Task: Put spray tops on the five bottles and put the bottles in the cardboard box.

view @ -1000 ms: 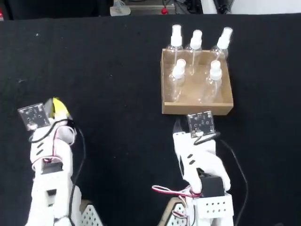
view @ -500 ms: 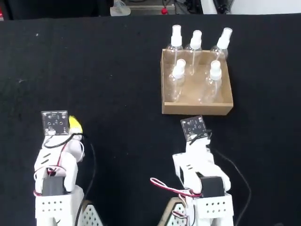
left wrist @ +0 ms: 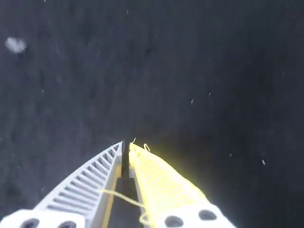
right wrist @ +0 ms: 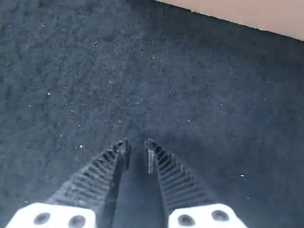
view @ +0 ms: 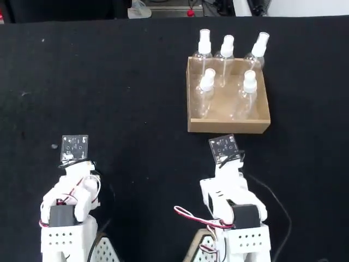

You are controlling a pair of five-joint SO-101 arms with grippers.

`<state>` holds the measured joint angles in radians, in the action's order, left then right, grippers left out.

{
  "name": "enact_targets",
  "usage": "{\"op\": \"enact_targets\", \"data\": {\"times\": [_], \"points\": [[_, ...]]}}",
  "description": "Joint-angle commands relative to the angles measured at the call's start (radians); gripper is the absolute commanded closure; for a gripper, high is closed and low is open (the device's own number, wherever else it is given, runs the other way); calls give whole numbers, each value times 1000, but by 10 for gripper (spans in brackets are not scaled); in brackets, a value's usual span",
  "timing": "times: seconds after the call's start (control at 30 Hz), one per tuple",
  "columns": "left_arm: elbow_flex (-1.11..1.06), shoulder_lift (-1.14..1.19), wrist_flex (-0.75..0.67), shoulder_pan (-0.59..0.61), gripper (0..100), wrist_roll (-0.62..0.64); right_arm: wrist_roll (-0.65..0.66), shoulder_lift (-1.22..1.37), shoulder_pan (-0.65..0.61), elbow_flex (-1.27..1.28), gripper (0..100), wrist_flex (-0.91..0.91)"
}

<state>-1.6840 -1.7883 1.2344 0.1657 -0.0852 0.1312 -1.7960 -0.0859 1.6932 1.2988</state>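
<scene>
The black table (view: 109,82) is as it was, and so is the cardboard box (view: 229,126) at about one o'clock from the middle. All five bottles (view: 206,93) stand upright inside it, each wearing its white spray top (view: 204,37), three along the far wall and two nearer. What has moved is the left arm (view: 68,185) at seven o'clock. A second ago its wrist leaned out toward nine o'clock with a yellow finger showing; now it has folded back over its base. The right arm (view: 232,185) at five o'clock drew away from the box's near wall a little sooner and has held still since. To me that reads as a finished job, with both arms going home. From above the fingers are hidden under the wrists, and the wrist cameras settle it. The left gripper (left wrist: 126,147) has its white and yellow fingers pressed tip to tip, empty, over bare cloth. The right gripper (right wrist: 137,145) is all but closed, a thin slit between its black tips. It holds nothing, and a strip of cardboard lies beyond it.
</scene>
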Motion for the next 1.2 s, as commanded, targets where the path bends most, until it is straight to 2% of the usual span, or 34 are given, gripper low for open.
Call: {"op": "enact_targets", "data": {"times": [0.0,0.33,0.5,1.17], "points": [[-18,-8,25,-7,970,-3,6,-101,-9,-8,972,6],[-18,-28,34,-5,970,-2,6,-101,2,-8,972,6],[-16,-44,35,-2,970,-2,6,-101,71,-8,972,6],[-16,-35,35,-10,970,-2,6,-101,72,-8,972,6]]}}
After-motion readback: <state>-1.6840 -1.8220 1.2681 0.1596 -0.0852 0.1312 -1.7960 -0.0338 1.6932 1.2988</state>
